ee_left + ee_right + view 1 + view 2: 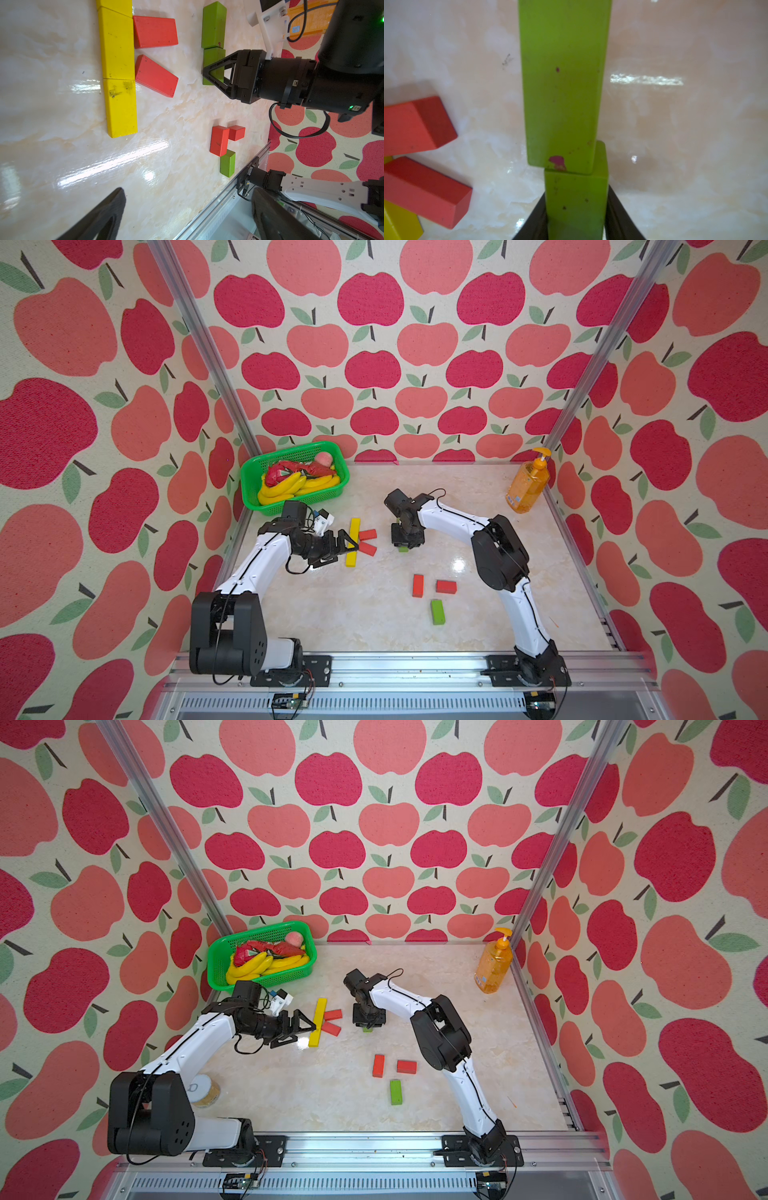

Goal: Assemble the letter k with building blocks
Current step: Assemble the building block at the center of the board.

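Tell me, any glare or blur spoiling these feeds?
In a top view, one small glare spot on the glossy marble tabletop. Left wrist: long glare streaks, matte yellow brick bar sharp. Right wrist: soft focus on the near matte green rectangular block.

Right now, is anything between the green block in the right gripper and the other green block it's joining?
Nothing visible. The right gripper grips the held green block, whose end already meets the second green block, slightly offset. The red blocks lie aside.
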Robot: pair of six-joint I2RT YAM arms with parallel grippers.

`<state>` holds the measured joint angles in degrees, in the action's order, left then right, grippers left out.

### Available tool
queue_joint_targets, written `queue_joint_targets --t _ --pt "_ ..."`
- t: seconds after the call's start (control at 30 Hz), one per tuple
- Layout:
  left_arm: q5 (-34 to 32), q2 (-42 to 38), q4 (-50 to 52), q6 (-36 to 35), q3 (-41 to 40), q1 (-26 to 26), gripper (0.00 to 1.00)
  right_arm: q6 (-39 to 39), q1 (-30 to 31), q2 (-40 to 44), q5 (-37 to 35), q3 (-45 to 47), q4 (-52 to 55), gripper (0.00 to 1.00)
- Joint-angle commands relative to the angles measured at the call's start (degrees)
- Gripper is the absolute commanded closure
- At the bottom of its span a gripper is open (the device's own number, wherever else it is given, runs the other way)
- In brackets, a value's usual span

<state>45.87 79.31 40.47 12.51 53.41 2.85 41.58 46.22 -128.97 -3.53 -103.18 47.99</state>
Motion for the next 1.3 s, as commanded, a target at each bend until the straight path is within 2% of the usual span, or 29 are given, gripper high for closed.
queue_joint_targets --t 0.0,0.33,0.73,1.27 --pt "0.89 0.67 0.59 -0.27 1.18 -0.36 0.02 -0.98 0.85 -0.21 0.28 -0.78 -0.13 0.59" --pt "1.07 0.67 0.49 -0.22 1.17 -0.39 0.02 -1.31 1.24 -0.56 -0.16 -1.68 0.28 0.53" --pt "1.15 0.85 0.49 -0.21 1.13 -0.39 0.02 -1.14 0.41 -0.81 -1.42 -2.02 1.23 0.63" --pt "1.15 1.1 0.52 -0.27 1.24 -0.39 0.02 -1.53 0.11 -1.48 -1.14 -2.93 1.85 0.61"
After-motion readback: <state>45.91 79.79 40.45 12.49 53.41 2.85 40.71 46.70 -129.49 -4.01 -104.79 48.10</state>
